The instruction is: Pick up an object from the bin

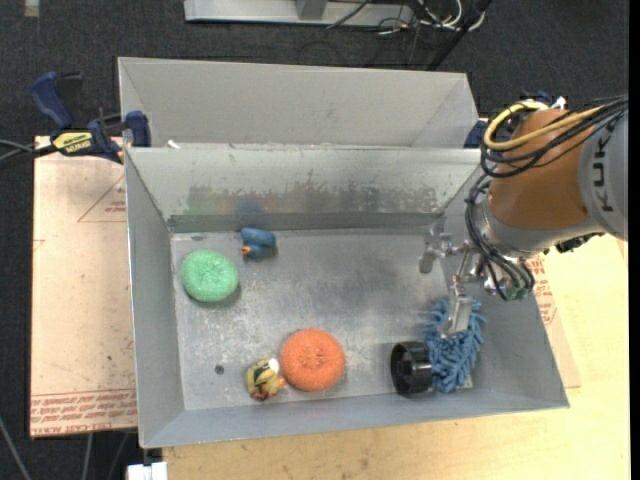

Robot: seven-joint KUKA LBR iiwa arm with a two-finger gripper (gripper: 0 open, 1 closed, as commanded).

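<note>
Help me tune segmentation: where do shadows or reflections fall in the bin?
Camera view: the bin's back wall shows smeared, dim reflections above the small blue toy and the green ball; also in the camera view, the green ball and the orange ball cast only faint, soft shadows on the floor.

A green round scrubber (210,276) lies near the left wall of the bin (150,268). A small blue toy (258,241) lies near it, close to the back wall. An orange round scrubber (312,359) lies at the front, and it touches a small yellow toy (264,379) on its left.
</note>
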